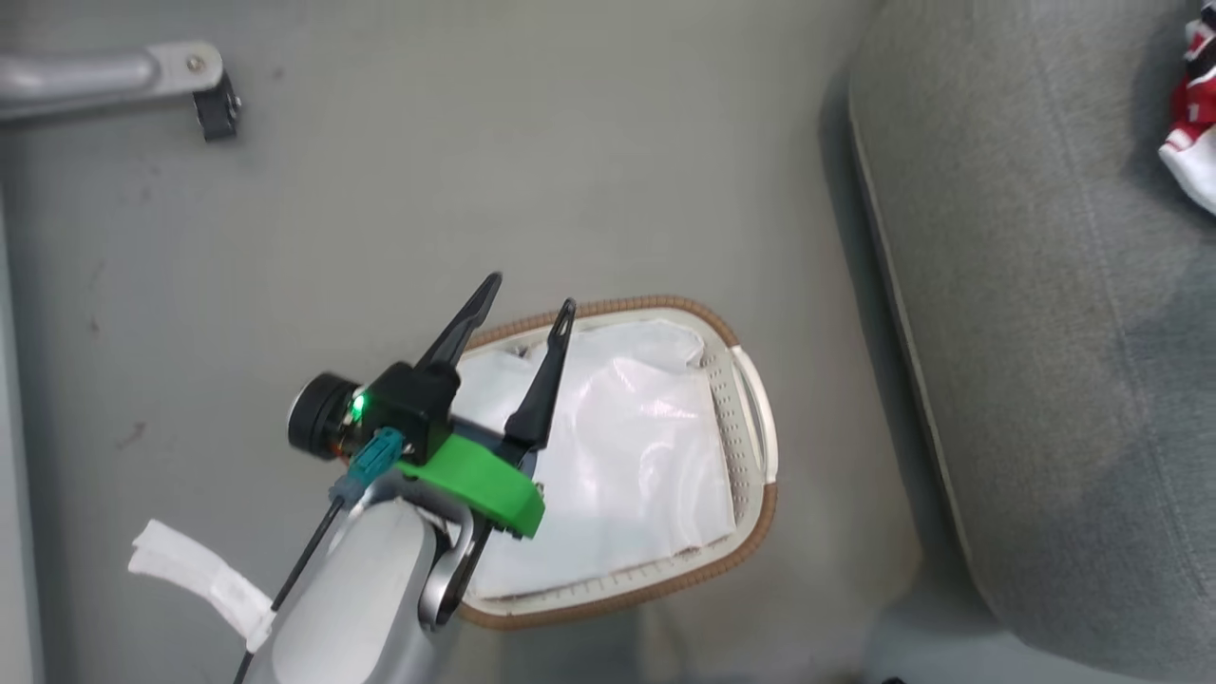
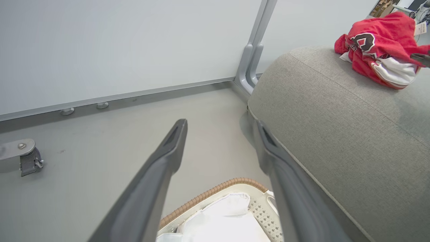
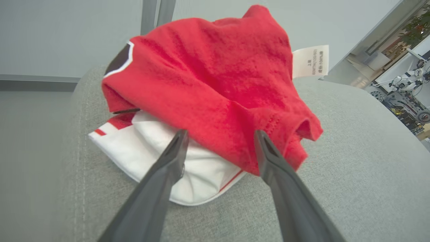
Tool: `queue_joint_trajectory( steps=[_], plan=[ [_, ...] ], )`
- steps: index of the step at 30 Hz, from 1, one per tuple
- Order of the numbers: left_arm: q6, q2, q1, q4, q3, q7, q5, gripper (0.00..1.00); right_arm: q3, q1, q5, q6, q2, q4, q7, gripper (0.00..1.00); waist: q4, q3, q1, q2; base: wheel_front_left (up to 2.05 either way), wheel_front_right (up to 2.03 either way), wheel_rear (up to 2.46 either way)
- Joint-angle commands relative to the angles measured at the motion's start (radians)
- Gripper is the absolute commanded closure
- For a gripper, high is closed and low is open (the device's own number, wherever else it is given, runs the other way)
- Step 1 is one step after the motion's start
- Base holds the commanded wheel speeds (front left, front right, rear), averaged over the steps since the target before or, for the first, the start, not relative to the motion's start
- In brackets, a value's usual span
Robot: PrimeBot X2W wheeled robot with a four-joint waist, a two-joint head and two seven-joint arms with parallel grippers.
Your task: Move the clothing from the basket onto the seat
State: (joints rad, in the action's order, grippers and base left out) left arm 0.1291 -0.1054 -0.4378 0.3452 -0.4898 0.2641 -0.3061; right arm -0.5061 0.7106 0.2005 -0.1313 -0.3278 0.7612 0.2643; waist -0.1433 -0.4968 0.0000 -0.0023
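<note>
The oval white basket [image 1: 750, 418] with its brown rim stands on the floor beside the grey seat [image 1: 1045, 313]; inside it lies a glossy white sheet [image 1: 627, 456]. My left gripper [image 1: 527, 299] hovers open over the basket's far-left rim, nothing between its fingers; its wrist view shows the basket rim [image 2: 215, 191] below. Crumpled red clothing [image 3: 215, 90] with white trim rests on the seat [image 3: 352, 161], also seen as a red heap [image 2: 379, 47] and at the head view's right edge [image 1: 1195, 114]. My right gripper [image 3: 218, 137] stands open just in front of the clothing, not holding it.
A grey caster and metal leg [image 1: 214, 104] sit on the floor at upper left. A white strap [image 1: 204, 579] hangs off my left forearm. A pale wall with a metal post [image 2: 250, 67] runs behind the seat.
</note>
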Motion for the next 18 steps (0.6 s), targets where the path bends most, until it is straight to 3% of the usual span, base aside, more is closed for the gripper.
queue_joint_trajectory(
  steps=[1, 11, 18],
  plan=[
    [0.003, 0.003, 0.038, 0.01, 0.018, 0.0, 0.0, 0.0, 0.024, -0.053, -0.03, 0.001, 0.012, -0.033, -0.001, 0.0, -0.009, 0.152, 0.0, 0.0023, 0.0, 0.0, 0.0],
    [0.003, 0.019, 0.182, 0.037, 0.179, 0.0, 0.035, 0.0, 0.285, -0.262, -0.224, 0.001, 0.119, -0.231, 0.0, 0.0, 0.041, 0.313, 0.0, 0.0023, 0.0, 0.0, 0.0],
    [0.003, 0.032, 0.241, 0.065, 0.317, 0.0, 0.077, 0.0, 0.422, -0.335, -0.334, 0.001, 0.197, -0.279, 0.0, 0.0, 0.091, 0.358, 0.0, 0.0023, 0.0, 0.0, 0.0]
  ],
)
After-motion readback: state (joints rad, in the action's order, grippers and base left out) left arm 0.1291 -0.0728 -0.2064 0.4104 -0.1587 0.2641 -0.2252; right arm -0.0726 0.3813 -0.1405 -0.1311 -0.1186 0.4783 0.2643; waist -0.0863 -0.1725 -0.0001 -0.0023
